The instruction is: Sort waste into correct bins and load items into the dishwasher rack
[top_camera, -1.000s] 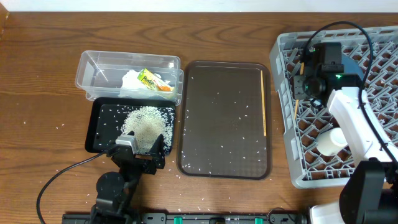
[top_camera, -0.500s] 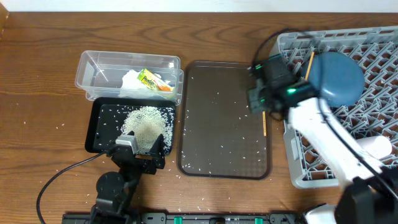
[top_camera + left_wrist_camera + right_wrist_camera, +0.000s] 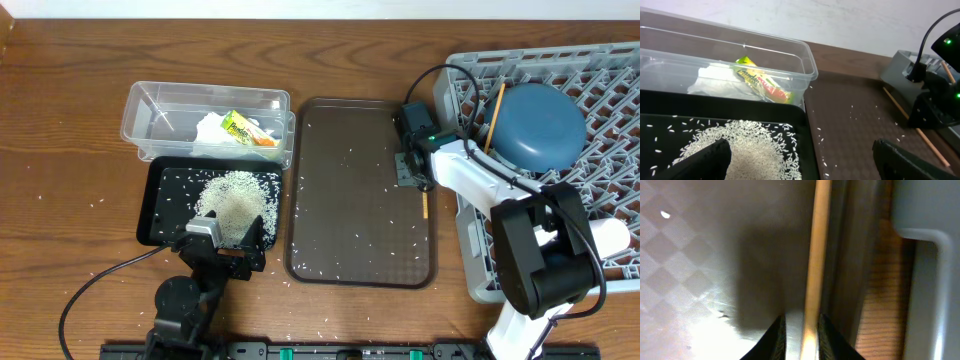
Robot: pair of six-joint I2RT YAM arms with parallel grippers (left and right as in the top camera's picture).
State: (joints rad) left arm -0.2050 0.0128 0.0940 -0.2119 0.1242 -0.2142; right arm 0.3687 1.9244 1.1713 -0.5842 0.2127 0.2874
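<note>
Overhead: the clear tub sits at the back left of the counter and holds the tissue and the wrapper. Just in front of it is the black tray, with a heap of rice in it. Stray grains lie on the brown tray and on the counter. The left gripper is at the black tray's near edge. The right gripper is low over the brown tray's right rim, above a chopstick. The rack on the right holds the blue plate, a second chopstick and a white cup.

Left wrist: fingers spread wide apart, nothing between them, above the rice.

Right wrist: the chopstick lies on the brown tray along its rim. The fingers are drawn in close, one on each side of it. The right one touches it; cannot tell whether the left one does.
</note>
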